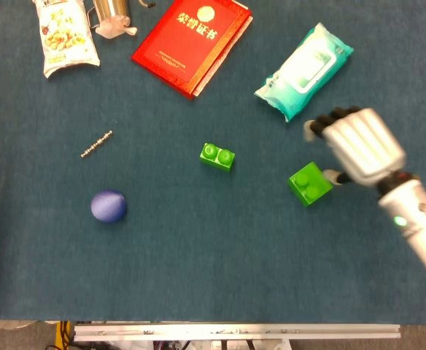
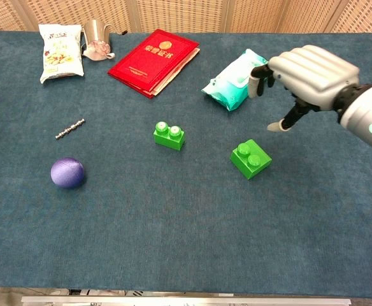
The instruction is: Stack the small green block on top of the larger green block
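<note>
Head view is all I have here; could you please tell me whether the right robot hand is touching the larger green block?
Observer: No. In the chest view, the right robot hand hovers above and behind the larger green block, and bare table shows between them.
Operator: Thank you. Is it holding anything underneath?
Observer: Nothing. The chest view shows its underside empty, with the fingers curved forward and apart from the thumb.
</note>
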`<state>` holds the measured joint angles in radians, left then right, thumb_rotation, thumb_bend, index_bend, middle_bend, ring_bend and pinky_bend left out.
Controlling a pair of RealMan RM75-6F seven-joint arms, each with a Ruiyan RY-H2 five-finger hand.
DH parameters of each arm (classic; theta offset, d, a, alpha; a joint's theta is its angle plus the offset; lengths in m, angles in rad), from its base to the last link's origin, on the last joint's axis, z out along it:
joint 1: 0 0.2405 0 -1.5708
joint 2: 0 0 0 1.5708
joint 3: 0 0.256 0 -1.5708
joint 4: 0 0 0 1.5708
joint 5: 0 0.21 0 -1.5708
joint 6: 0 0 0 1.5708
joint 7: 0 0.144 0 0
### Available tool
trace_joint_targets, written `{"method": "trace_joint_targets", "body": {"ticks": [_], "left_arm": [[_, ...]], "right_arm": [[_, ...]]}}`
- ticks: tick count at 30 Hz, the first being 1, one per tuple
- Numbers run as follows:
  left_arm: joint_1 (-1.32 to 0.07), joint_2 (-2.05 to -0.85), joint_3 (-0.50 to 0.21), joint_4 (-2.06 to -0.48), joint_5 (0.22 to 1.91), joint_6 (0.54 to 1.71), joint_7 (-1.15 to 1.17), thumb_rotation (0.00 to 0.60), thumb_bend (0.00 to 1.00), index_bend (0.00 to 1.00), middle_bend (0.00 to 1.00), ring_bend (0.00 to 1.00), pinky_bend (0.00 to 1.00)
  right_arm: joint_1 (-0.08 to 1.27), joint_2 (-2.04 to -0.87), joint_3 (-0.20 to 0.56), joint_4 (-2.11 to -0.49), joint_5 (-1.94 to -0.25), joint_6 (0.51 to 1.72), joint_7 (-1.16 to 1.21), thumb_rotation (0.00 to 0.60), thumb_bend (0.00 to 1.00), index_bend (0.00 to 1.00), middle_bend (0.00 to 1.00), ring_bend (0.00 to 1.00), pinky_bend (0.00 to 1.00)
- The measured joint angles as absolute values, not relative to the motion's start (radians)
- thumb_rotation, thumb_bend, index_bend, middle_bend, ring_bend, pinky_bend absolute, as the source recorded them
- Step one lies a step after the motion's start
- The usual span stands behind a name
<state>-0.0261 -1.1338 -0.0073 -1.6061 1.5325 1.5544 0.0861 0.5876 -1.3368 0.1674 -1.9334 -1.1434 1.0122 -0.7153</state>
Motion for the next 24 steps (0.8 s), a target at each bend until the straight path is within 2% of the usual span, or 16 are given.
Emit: {"method": "trace_joint_targets", "body": {"ticks": [3, 10, 24], "left_arm": [[-0.023, -1.134, -0.007, -1.602, 1.528, 1.555, 0.085, 0.6, 0.22, 0.05, 0.12, 0.11, 0.13], [-0.018, -1.137, -0.007, -1.594, 1.524, 1.554, 0.081, 0.6, 0.22, 0.05, 0.12, 0.11, 0.13], [-0.008, -1.14, -0.007, -1.58, 1.519, 1.56, 0.069, 0.6, 0.22, 0.05, 0.12, 0.11, 0.13]], "right_arm": [[0.639, -1.386, 0.177, -1.913, -1.075, 0.992, -0.773, 0.6, 0.02, 0.4, 0.4, 0.33, 0.46], [0.747, -1.477, 0.186, -1.871, -0.9, 0.979, -0.903, 0.6, 0.01, 0.15, 0.27, 0.2, 0.36], [0.992, -1.65, 0.212, -1.791, -0.552, 1.018, -1.074, 0.6, 0.01, 0.15, 0.26, 0.19, 0.35]]}}
